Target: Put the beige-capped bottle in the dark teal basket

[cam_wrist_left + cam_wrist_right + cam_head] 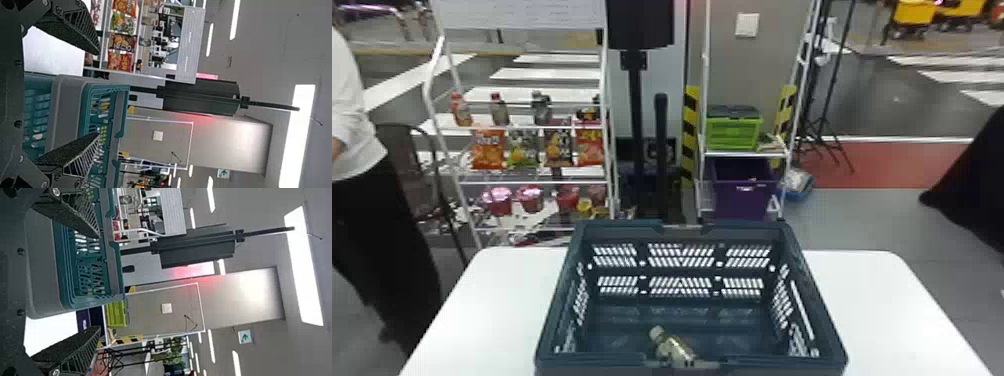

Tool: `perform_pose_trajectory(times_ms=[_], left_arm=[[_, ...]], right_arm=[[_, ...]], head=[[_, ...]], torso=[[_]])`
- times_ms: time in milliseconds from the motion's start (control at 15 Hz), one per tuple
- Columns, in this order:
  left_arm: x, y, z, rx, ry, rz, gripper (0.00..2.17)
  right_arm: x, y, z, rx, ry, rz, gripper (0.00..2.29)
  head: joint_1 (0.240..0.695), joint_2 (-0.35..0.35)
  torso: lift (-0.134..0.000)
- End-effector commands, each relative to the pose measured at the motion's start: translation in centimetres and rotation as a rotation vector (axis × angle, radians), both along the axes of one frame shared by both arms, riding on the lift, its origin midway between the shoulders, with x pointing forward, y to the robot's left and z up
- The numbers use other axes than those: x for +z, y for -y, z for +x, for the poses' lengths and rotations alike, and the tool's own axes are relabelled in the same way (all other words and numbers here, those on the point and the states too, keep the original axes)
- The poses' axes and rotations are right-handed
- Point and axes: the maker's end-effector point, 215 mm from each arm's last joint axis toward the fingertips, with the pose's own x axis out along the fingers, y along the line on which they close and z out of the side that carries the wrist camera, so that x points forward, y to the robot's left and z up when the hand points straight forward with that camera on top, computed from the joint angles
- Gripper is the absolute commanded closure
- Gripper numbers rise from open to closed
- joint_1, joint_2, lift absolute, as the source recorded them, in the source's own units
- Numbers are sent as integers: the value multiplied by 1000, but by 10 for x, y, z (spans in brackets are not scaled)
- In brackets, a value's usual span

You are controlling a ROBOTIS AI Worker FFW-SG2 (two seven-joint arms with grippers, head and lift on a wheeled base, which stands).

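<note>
Left gripper (98, 94), right gripper (98, 282) agape; near basket rim (772, 361) partly hides bottle (675, 348); rack (532, 182) behind

A white rack (426, 87) carries bottles (461, 111) on an upper tier, snack bags (487, 150) below them, and cups (529, 198) beneath the bags. A black pole (633, 100) stands between this unit and a second rack (747, 154). The latter supports a green crate (732, 137), located above a purple bin (742, 202). A tripod (832, 82) stands beside the second rack.
</note>
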Motion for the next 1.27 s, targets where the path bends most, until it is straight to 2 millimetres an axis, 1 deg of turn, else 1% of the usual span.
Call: perform_pose_trajectory(times_ms=[0, 267, 400, 1000, 1200], left_arm=[[0, 1, -1, -1, 0, -1, 157], [-1, 2, -2, 1, -3, -1, 157], [-2, 3, -3, 2, -7, 0, 157], [-1, 3, -2, 3, -4, -4, 157], [-1, 3, -1, 3, -3, -3, 157]], right_arm=[[-4, 4, -4, -4, -26, 2, 60], [-11, 3, -6, -1, -57, -1, 60], [-20, 3, -5, 0, -89, -3, 60], [-22, 6, -6, -5, -96, -6, 63], [-26, 6, -5, -2, -111, -12, 63]], head=[[499, 0], [499, 0], [499, 0], [499, 0], [499, 0]], torso=[[0], [0], [0], [0], [0]])
